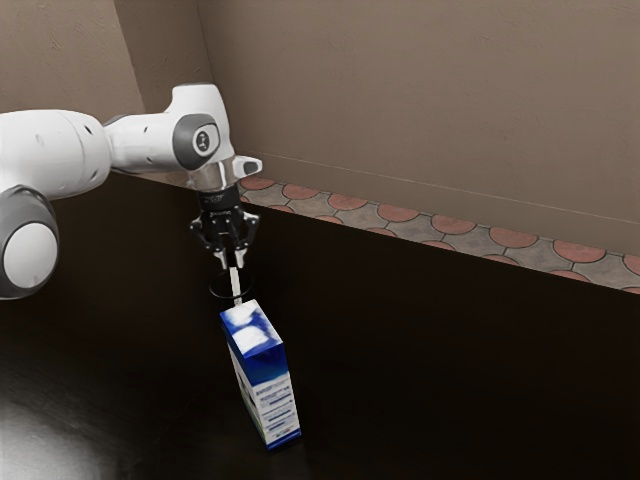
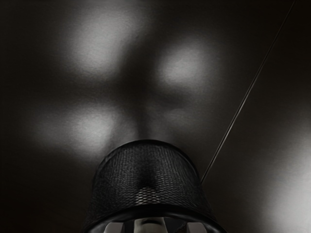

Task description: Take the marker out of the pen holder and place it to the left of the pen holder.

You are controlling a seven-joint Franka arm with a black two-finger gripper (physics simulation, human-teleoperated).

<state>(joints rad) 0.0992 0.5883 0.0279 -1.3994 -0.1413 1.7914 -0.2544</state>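
Note:
My gripper [image 1: 232,260] points down just above the pen holder [image 1: 217,293], a dark round holder on the black table. Its two fingers are apart, with the top of the white marker [image 1: 236,284] between them. The marker stands nearly upright in the holder. In the wrist view the black mesh pen holder [image 2: 146,170] lies below my gripper [image 2: 155,227]. A gap separates each pale fingertip from the marker [image 2: 150,225]. The lower part of the holder is hidden behind the box in the exterior view.
A blue and white box [image 1: 264,375] stands close to the pen holder, toward the exterior view's bottom. The black table [image 1: 450,370] extends to the exterior view's right. Beyond its far edge are a tiled floor and a brown wall.

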